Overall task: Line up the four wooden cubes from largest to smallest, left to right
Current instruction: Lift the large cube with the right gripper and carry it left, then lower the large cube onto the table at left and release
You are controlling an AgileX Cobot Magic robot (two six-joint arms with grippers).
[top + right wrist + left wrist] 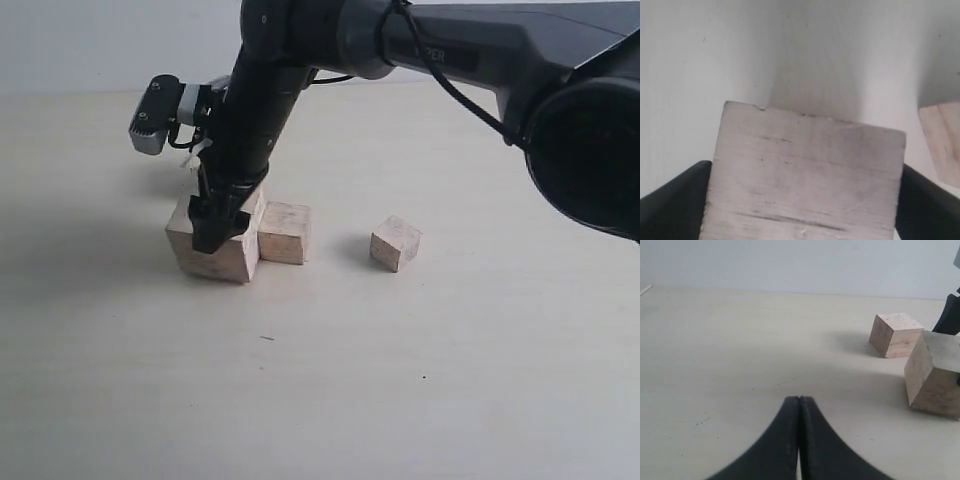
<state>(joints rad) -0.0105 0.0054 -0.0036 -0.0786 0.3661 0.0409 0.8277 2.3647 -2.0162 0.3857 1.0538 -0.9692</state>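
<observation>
The large cube sits at the left, and my right gripper comes down onto it from above. In the right wrist view this cracked large cube fills the space between the two black fingers, which press on both its sides. A medium cube rests against its right side. The small cube lies further right, turned at an angle. My left gripper is shut on nothing, well above bare table, and is out of the exterior view. Its camera sees the large cube and another cube beyond it.
The right arm stretches across the top of the exterior view from the right. The pale tabletop carries nothing else in front of the cubes. A neighbouring cube's corner shows at the edge of the right wrist view.
</observation>
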